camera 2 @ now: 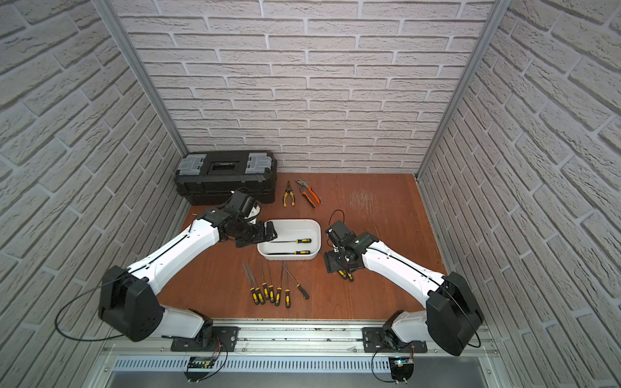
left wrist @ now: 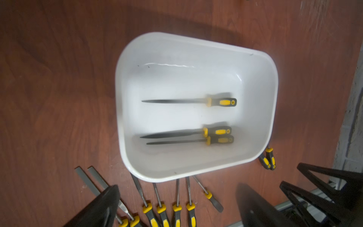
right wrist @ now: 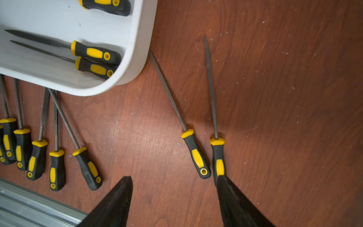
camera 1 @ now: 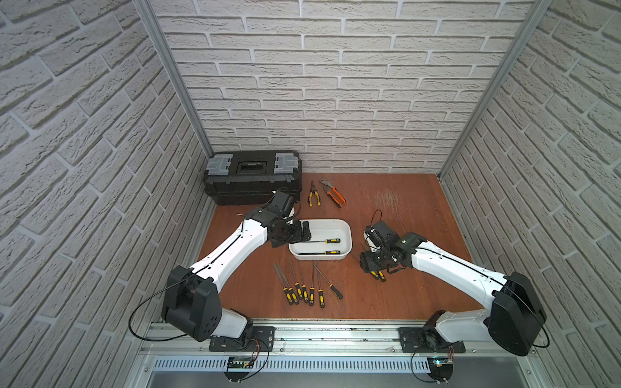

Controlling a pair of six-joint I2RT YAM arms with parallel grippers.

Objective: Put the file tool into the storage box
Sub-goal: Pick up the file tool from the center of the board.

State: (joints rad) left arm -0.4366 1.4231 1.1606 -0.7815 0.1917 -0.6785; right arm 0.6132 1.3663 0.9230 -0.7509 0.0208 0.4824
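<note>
The right gripper (right wrist: 174, 177) hangs low over the table with its jaws wide apart and nothing held between them. Just below it lie two files side by side, handles toward the gripper and blades pointing away. The file tool (right wrist: 196, 155) that I judge to be the target has its handle between the two fingers, its long axis slanted, and its thin tip reaches the corner of the storage box (right wrist: 137, 49). The second file (right wrist: 217, 155) lies straighter; one finger covers the end of its handle, and whether it touches there I cannot tell.

From this gripper the storage box stands just beside, to the robot's left and a little farther away, so the carry is short. It already holds three files. The right arm is clearly nearer to this pair.

The left gripper (left wrist: 177, 186) is above the opposite end of the box, also open wide and empty, with a row of files (camera 1: 304, 292) on the table near it. Farthest are the pliers (camera 1: 314, 195) and the black toolbox (camera 1: 252, 178).
</note>
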